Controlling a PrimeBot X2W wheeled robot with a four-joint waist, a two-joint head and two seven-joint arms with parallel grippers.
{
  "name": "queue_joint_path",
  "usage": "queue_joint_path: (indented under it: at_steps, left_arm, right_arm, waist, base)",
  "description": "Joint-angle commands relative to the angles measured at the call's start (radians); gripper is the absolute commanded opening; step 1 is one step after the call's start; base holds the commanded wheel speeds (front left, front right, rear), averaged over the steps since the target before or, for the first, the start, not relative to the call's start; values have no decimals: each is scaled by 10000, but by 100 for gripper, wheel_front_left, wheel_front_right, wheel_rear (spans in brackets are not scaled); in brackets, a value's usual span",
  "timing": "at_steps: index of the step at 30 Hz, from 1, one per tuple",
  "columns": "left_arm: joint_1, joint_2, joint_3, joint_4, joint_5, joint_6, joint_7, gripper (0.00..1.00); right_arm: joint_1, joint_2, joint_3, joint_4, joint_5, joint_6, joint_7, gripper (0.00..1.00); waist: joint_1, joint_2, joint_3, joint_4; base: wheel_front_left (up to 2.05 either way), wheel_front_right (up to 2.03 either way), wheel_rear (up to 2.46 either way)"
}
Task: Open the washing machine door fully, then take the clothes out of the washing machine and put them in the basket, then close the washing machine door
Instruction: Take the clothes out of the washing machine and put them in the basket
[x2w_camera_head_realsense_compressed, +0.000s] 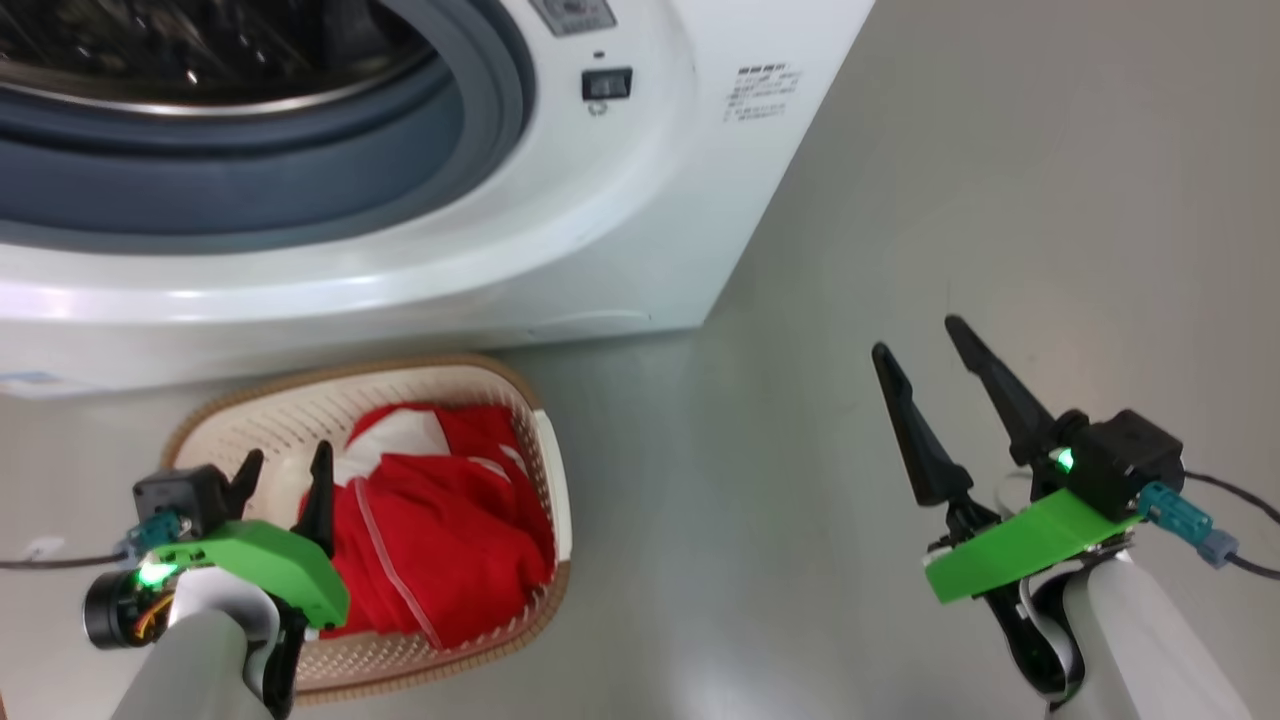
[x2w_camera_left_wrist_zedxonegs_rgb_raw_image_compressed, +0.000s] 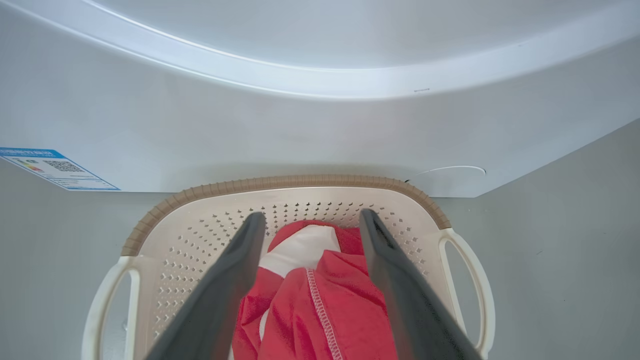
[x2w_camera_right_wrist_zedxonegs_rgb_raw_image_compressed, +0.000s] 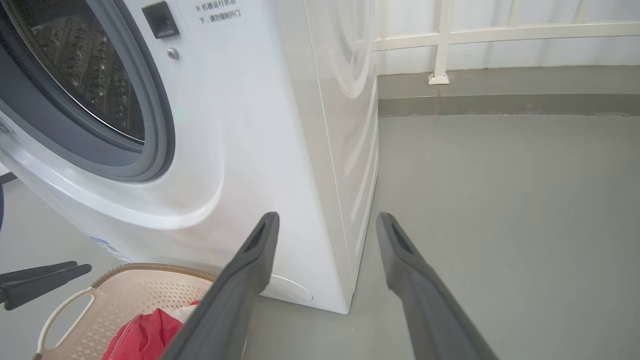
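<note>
Clothes (x2w_camera_head_realsense_compressed: 440, 540) lie as one red heap in the one basket (x2w_camera_head_realsense_compressed: 290, 415) — both pairs of jaws gape wide, empty.

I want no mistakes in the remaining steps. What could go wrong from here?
1. The open left tool hangs well above the red clothes in the basket; if it dips into them, a finger might snag fabric and drag it out.
2. The basket stands close to the washing machine, so an arm reaching past could knock it.
</note>
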Motion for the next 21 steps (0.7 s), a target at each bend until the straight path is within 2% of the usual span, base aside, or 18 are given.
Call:
queue_joint_path:
  at_steps: [1,21]
  left_arm:
    - [354,279,427,-341,149,-29,-95,100]
    - [2882,-58,2125,-3749,1538,-29,-95,100]
  right_arm:
    - [342,-84,263,-162,99,16,-49,100]
    - [1641,-444,41,-35,276,16,-49,100]
  waist:
    - [0,-1,-665,164]
    - [0,-1,-2776,224]
  base:
    - [0,0,0]
    - [0,0,0]
